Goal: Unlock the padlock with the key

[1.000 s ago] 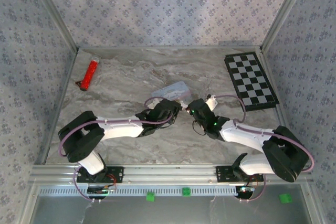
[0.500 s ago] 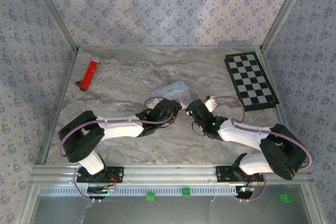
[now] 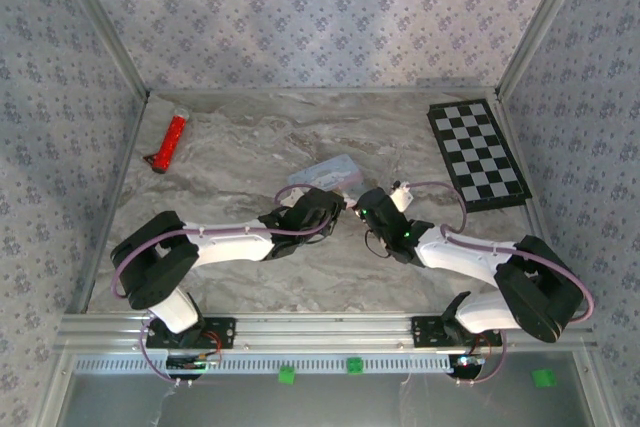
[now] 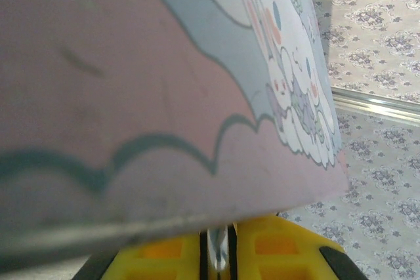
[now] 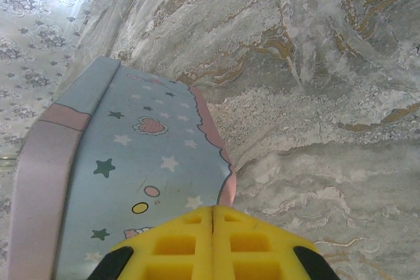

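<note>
Near rail: an aluminium rail [image 3: 330, 330] runs along the table's near edge, with both arm bases bolted to it.
Arms: each reaches inward and forward, so the two wrists meet near the middle of the marbled table [image 3: 240, 162].
Left gripper [image 3: 336, 210]: its tip is against the near edge of the tin. In the left wrist view its yellow pads [image 4: 164, 252] stand almost together, pinching a silvery metal piece [image 4: 218, 248] in the narrow slot between them. Whether that piece is the key cannot be told.
Right gripper [image 3: 358, 205]: it faces the left one, tip to tip. In the right wrist view its yellow pads [image 5: 177, 244] are pressed flat together along a single seam.
Padlock: where it lies cannot be told, as the gripper bodies cover the spot where the two tips meet.
Tin [image 3: 331, 171]: pastel blue and pink with cartoon stars and a rabbit, it lies just beyond both grippers.
Red tool [image 3: 173, 139]: well apart, at the far left.
Checkerboard [image 3: 478, 154]: flat at the far right edge.
Walls [image 3: 320, 17]: grey floral pattern.
</note>
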`<state>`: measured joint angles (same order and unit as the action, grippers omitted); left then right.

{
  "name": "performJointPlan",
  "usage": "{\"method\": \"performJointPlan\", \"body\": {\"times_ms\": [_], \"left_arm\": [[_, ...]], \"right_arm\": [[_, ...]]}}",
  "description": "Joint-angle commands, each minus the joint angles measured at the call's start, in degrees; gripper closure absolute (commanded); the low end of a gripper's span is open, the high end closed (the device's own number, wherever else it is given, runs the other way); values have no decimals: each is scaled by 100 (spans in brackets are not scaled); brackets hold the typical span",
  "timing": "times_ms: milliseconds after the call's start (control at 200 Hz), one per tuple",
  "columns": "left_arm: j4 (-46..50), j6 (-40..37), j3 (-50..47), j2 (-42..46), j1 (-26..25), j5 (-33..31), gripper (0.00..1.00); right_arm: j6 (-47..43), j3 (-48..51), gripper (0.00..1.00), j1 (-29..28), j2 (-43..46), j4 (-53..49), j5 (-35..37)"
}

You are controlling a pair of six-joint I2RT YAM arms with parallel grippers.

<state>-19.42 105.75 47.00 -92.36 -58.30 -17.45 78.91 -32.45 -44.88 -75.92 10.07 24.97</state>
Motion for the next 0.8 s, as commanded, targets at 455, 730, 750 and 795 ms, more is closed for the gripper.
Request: {"method": "performJointPlan", "body": {"times_ms": [455,730,750,795], "left_arm": [[-69,113,285,-98,-111,-166,100],[-166,174,274,-91,-111,-298,100],[-182,169,274,-82,-111,-308,100],[-174,141,283,-64,-111,-322,100]], "right_arm": [[161,-148,100,41,-44,162,-31],[229,-147,100,-41,-157,230,-125],[249,-148,100,-55,-160,222,-120],[281,-140,100,-47,-166,229,-120]]}}
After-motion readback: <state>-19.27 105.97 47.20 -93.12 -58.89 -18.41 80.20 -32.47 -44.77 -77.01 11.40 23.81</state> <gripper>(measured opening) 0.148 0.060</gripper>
